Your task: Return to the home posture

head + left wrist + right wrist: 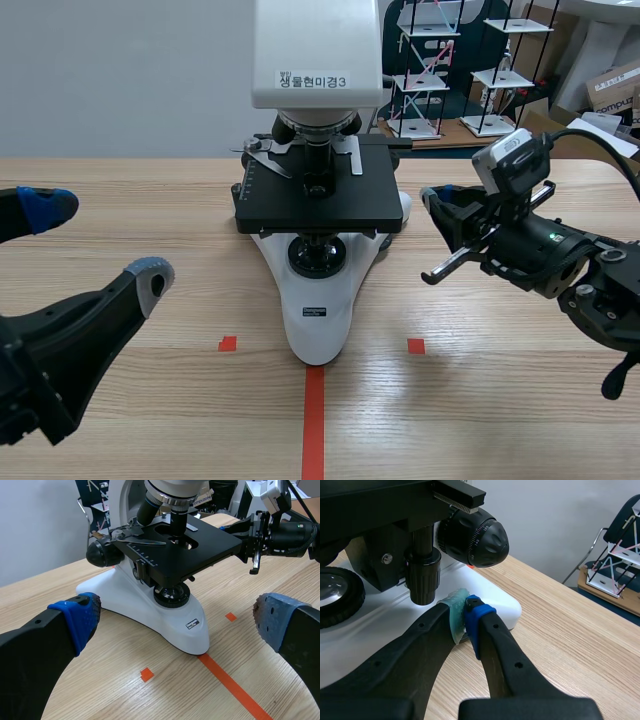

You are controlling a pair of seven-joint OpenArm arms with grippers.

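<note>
The left gripper (100, 240) hovers over the desk's (520, 420) near left corner, its fingers wide apart. The right gripper (464, 614), fingers pressed together, sits just beside the microscope's (318, 318) white base.

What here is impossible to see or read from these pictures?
- Scene view: the microscope runs off the edge; its eyepieces are unseen.
- Scene view: the base label is too small to read.
- Right wrist view: the right gripper hides whether its pads touch the microscope.
</note>
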